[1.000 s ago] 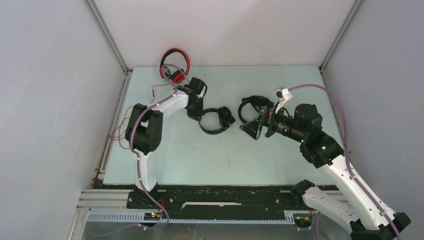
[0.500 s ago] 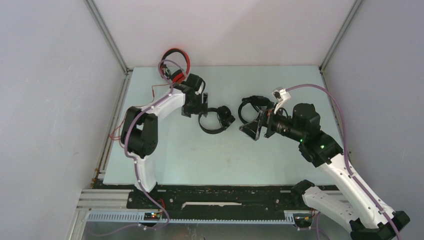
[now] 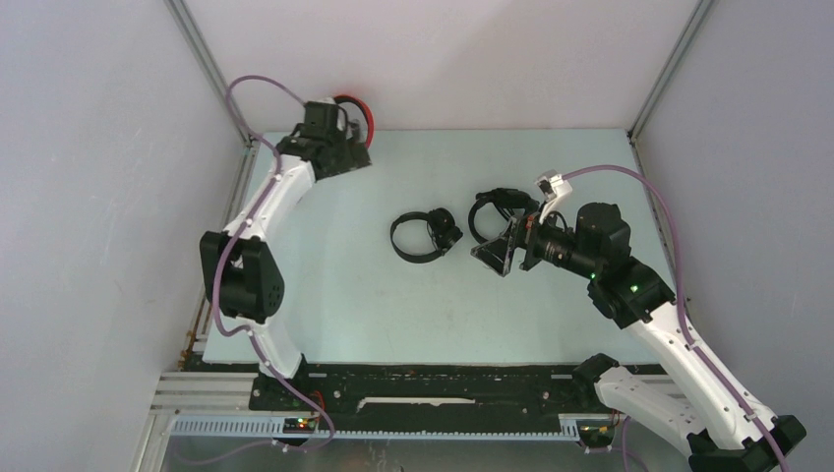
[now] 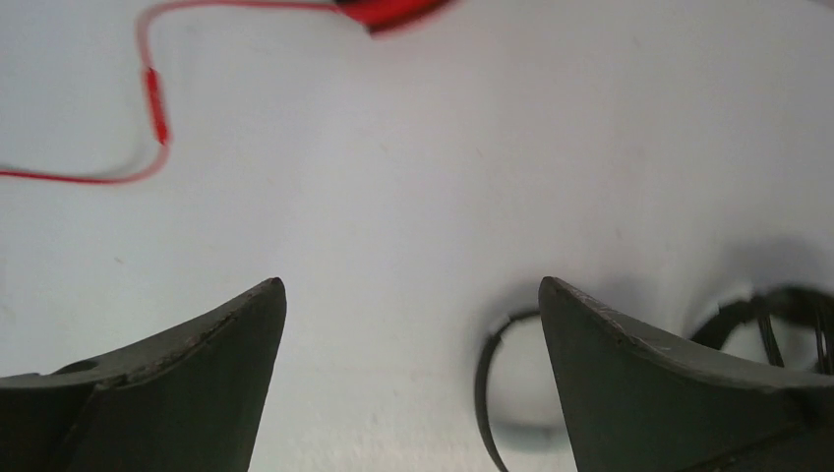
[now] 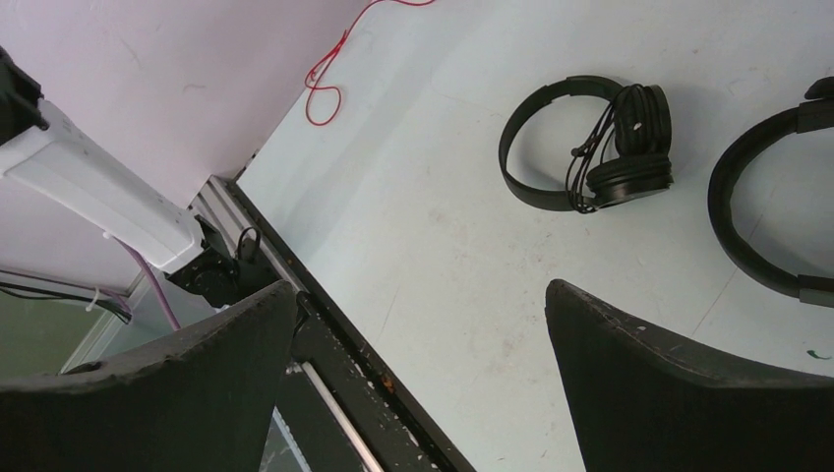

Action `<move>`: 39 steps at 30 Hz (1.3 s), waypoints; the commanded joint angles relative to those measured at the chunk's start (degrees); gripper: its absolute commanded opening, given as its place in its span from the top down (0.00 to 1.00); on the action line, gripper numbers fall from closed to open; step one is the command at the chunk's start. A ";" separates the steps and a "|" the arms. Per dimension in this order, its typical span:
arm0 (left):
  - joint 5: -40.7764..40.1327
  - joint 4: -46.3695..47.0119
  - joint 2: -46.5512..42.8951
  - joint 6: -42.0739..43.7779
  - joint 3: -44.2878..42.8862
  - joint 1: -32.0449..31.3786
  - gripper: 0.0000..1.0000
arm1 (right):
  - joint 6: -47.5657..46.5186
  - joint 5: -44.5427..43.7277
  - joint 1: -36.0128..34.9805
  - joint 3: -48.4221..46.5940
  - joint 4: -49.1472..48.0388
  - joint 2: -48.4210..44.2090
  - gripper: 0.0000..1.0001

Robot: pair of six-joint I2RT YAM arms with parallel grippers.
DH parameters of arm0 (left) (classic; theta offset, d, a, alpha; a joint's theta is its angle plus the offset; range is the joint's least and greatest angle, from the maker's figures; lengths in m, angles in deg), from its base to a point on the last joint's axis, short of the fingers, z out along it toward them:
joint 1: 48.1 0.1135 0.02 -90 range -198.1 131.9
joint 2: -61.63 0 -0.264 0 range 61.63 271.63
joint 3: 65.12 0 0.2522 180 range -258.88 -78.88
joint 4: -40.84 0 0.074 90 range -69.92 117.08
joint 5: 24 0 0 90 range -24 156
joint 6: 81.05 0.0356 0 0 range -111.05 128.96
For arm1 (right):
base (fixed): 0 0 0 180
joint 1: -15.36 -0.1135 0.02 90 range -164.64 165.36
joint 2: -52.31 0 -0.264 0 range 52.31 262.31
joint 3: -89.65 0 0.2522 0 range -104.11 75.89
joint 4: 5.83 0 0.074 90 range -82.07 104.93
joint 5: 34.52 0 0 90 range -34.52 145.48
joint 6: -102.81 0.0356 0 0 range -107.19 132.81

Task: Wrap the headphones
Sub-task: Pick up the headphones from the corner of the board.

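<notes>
**Three headsets on the desk, both sets of fingers wide open**

The flat, pale green desk (image 3: 374, 305) is closed in by pale grey walls (image 3: 108, 197) on the left, the back and the right. A black rail (image 3: 443, 379) runs along the near edge. The whole near half of the desk is bare, and so is the far right corner.

The white left arm (image 3: 266, 202) reaches to the far left corner. The left fingers (image 4: 177, 383) are spread wide and hold nothing. Bare desk and part of a black headset show between them.

The white right arm (image 3: 679, 344) leans in from the near right. The right fingers (image 5: 679, 383) are also spread wide and hold nothing. They sit near the middle of the desk, with bare desk between them.

The red headset with black trim (image 3: 359, 113) is at the far left corner, by the back wall. The left arm hides part of it.

One black headset (image 3: 423, 236) lies flat near the middle of the desk, apart from both arms. Its thin black cable (image 5: 590, 147) is bunched at its ear cups.

The other black headset (image 3: 492, 208) lies just to the right of it. They are close but do not touch. The right fingers hide part of it from above.

The thin red cable (image 5: 329, 74) lies loose on the desk along the left edge, close to the left wall.
</notes>
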 commanded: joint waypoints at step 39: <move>22.89 35.55 38.06 -13.85 -28.70 16.18 0.88 | 1.06 -10.70 0.35 -1.38 -6.18 1.90 0.00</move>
